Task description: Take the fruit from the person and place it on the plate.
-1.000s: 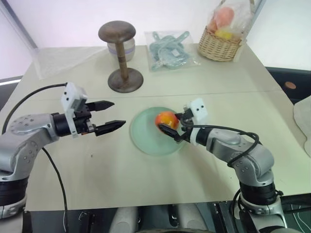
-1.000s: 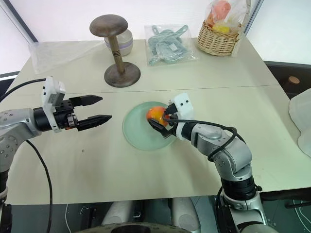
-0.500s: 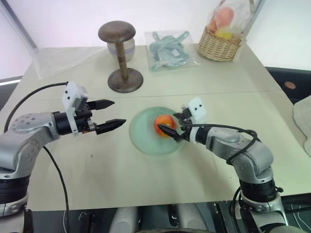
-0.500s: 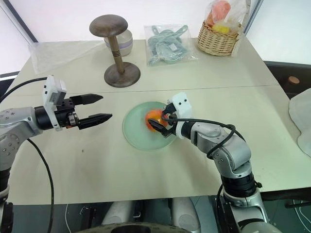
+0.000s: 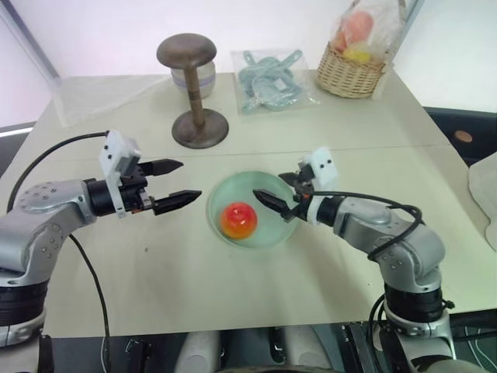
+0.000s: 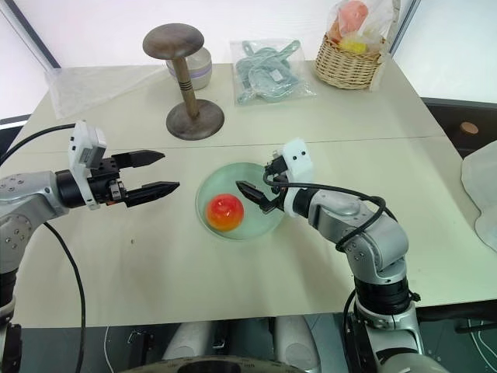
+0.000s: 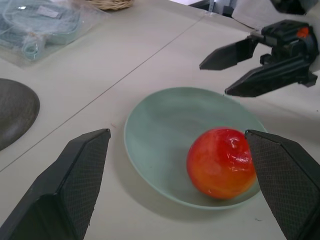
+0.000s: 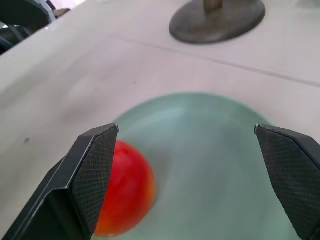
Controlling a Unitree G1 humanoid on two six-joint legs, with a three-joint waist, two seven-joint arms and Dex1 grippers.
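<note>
A round glossy orange-red fruit (image 5: 238, 220) sits on a round pale mint-green plate (image 5: 268, 184) in the middle of a beige tabletop (image 5: 233, 287), toward the plate's near left side. The right gripper (image 5: 283, 192) hovers over the plate's right rim, jaws wide open and empty. The left gripper (image 5: 172, 183) hangs left of the plate, jaws open, holding nothing.

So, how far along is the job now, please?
The placing looks done: the fruit lies on the plate, free of both pincers. The right pincer stands open above the plate's far side; the left pincer is open beside it. Nothing is in hand; only withdrawing seems left.
</note>
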